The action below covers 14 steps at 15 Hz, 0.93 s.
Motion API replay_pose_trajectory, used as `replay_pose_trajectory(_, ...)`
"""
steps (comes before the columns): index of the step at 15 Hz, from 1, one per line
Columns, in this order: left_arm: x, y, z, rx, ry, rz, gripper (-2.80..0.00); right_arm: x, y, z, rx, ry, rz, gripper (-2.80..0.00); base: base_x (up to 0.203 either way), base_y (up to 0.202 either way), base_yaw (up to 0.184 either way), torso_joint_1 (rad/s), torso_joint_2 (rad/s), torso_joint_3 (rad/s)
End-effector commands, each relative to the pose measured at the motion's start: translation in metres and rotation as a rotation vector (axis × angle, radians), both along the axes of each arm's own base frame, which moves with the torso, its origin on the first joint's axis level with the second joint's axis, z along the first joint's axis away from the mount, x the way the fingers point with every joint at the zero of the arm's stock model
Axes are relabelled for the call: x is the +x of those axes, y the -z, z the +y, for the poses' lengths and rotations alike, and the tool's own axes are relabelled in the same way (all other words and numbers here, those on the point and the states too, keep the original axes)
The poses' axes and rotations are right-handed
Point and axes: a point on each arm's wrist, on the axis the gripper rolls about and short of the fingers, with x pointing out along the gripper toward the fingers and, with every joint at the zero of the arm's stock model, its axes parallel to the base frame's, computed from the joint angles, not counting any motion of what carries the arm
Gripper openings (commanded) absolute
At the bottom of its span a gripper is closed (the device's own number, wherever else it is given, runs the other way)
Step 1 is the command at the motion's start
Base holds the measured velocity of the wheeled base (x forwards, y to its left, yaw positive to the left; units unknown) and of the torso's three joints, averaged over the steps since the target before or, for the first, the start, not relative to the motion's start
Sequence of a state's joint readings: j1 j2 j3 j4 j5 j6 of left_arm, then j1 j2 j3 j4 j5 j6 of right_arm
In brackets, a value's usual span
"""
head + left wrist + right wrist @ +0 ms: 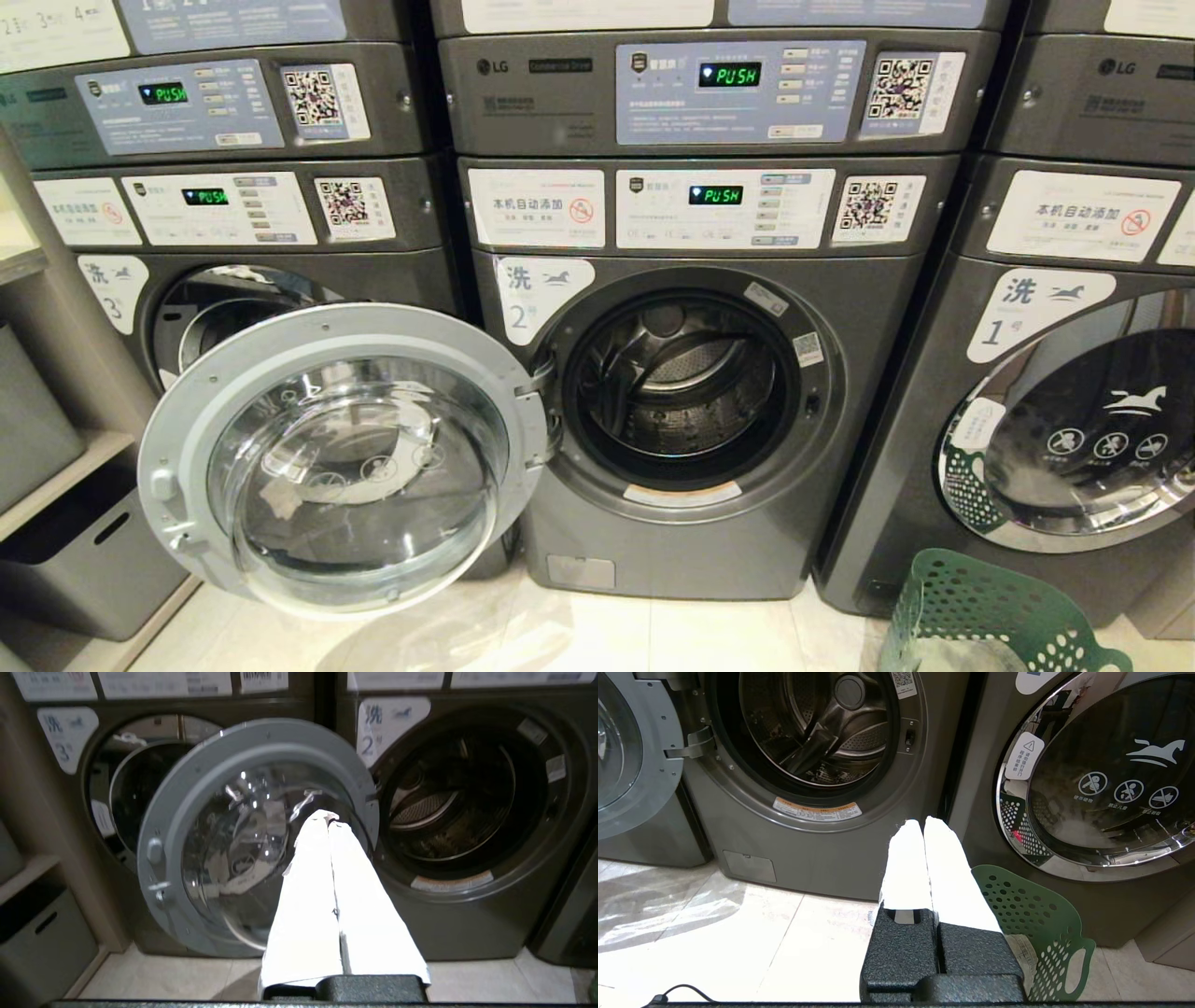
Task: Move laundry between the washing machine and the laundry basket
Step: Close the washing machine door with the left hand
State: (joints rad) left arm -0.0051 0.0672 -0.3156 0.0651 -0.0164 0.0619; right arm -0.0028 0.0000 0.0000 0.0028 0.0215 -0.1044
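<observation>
The No. 2 LG washing machine (686,392) is standing with its round glass door (341,457) swung wide to the robot's left, which is leaving the drum mouth free for reaching in. Inside, only something dark is draping across the drum; I cannot tell whether it is laundry. The green perforated laundry basket (990,616) is sitting on the floor to the right, in front of machine No. 1, presumably close so garments travel a short way; pale cloth is showing inside it in the right wrist view. The left claw (328,819) is hovering before the open door with fingers pressed together, holding nothing. The right claw (923,823) is likewise pressed together and empty, pointing between the washer and the basket.
</observation>
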Motion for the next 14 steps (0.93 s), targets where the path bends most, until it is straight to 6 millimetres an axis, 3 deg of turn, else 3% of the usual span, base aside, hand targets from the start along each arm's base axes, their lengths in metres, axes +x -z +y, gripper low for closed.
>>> replay_pose_trajectory(1,0.019,-0.062,0.000,0.003,0.000,0.062,-2.80,0.000,0.000,0.000,0.006,0.009,0.002,-2.80,0.000,0.000,0.000,0.000,0.00,0.000)
replay_pose_trajectory(3,0.062,-0.115,0.000,-0.016,-0.011,0.142,-2.80,0.000,0.000,0.000,0.033,0.011,0.000,-2.80,0.000,0.000,0.000,0.000,0.00,0.000)
replay_pose_trajectory(6,0.157,-0.169,0.003,-0.105,-0.070,0.265,-2.80,0.000,0.000,0.000,0.058,0.013,0.000,-2.80,0.000,0.000,0.000,0.000,0.00,0.000)
replay_pose_trajectory(8,0.223,-0.180,0.018,-0.163,-0.150,0.328,-2.80,0.000,-0.001,0.000,0.063,0.013,0.000,-2.80,0.000,0.000,0.000,0.000,0.00,0.000)
replay_pose_trajectory(10,0.278,-0.183,0.048,-0.207,-0.216,0.357,-2.80,0.000,-0.001,0.000,0.067,0.022,-0.001,-2.80,0.000,0.000,0.000,0.000,0.00,0.000)
replay_pose_trajectory(12,0.315,-0.180,0.077,-0.230,-0.249,0.374,-2.80,0.000,0.000,-0.001,0.087,0.027,-0.001,-2.80,0.000,0.000,0.000,0.000,0.00,0.000)
replay_pose_trajectory(14,0.341,-0.172,0.094,-0.243,-0.236,0.396,-2.80,0.000,-0.001,-0.001,0.091,0.028,-0.002,-2.80,0.000,0.000,0.000,0.000,0.00,0.000)
